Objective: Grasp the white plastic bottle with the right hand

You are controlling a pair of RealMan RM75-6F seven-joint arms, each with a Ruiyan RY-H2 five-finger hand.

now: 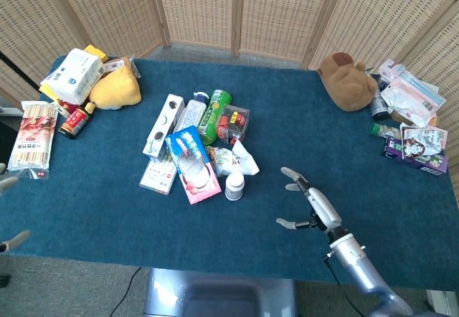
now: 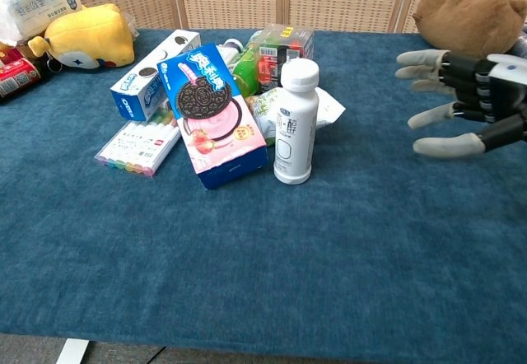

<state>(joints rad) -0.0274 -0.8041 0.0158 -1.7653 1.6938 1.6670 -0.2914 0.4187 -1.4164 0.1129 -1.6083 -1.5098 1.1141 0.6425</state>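
Observation:
The white plastic bottle [image 1: 234, 186] [image 2: 295, 123] stands upright at the front of the pile in the table's middle, beside a pink cookie box [image 2: 212, 115]. My right hand [image 1: 310, 206] [image 2: 463, 100] hovers to the right of the bottle, well apart from it, fingers spread and holding nothing. At the far left edge of the head view only pale fingertips [image 1: 8, 183] of my left hand [image 1: 10, 213] show, apart and with nothing in them.
Behind the bottle lie a green bottle [image 1: 213, 115], a blue and white box [image 1: 163, 125] and a crumpled wrapper [image 1: 240, 159]; a marker pack lies left of the cookie box. A brown plush [image 1: 347, 79] sits back right, a yellow plush [image 1: 115, 90] back left. Packets [image 1: 414, 141] crowd the right edge.

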